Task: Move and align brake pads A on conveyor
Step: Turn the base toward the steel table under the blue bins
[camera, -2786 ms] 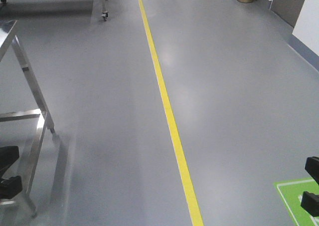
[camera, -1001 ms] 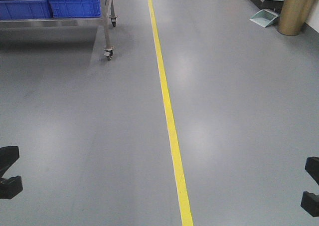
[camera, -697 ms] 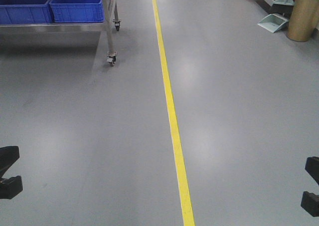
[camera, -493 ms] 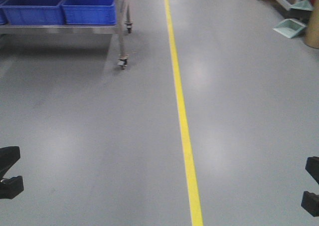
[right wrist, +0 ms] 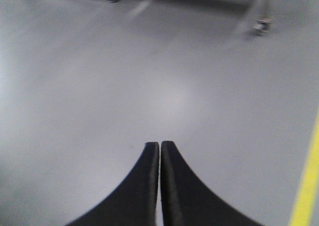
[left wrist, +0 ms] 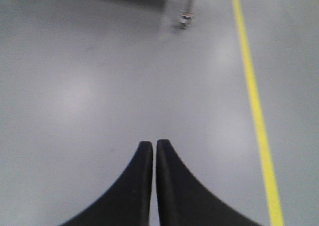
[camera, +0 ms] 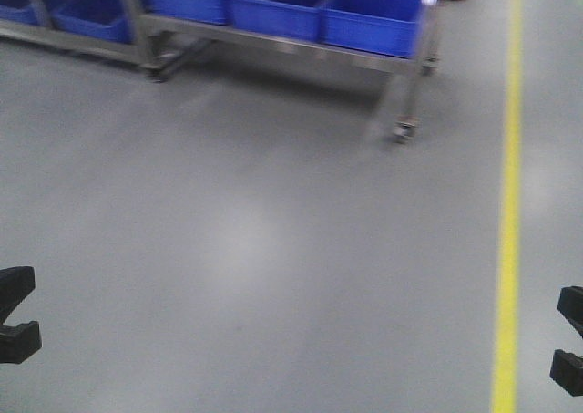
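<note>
Left gripper point(left wrist: 154, 146) and right gripper point(right wrist: 160, 146) both hang low over bare grey floor point(camera: 255, 249), each with its two black fingers pressed together and nothing between them. What has changed is the view, not the arms. Half a second ago the yellow line point(camera: 506, 249) ran up the middle of the front view; now it sits far to the right. The wheeled steel trolley point(camera: 410, 67) with its blue bins point(camera: 273, 1) has slid from the upper left corner to span most of the top. The picture is also smeared, caster point(camera: 402, 132) included. That reads as the mobile base swinging left, toward the trolley side of the aisle, with both arms parked as they were. Neither the brake pads A nor the conveyor shows in any view, so where they lie cannot be told from here. As a judgement, the task is in its travel stage: no pad has been reached, and handling must wait until the conveyor comes into sight.
</note>
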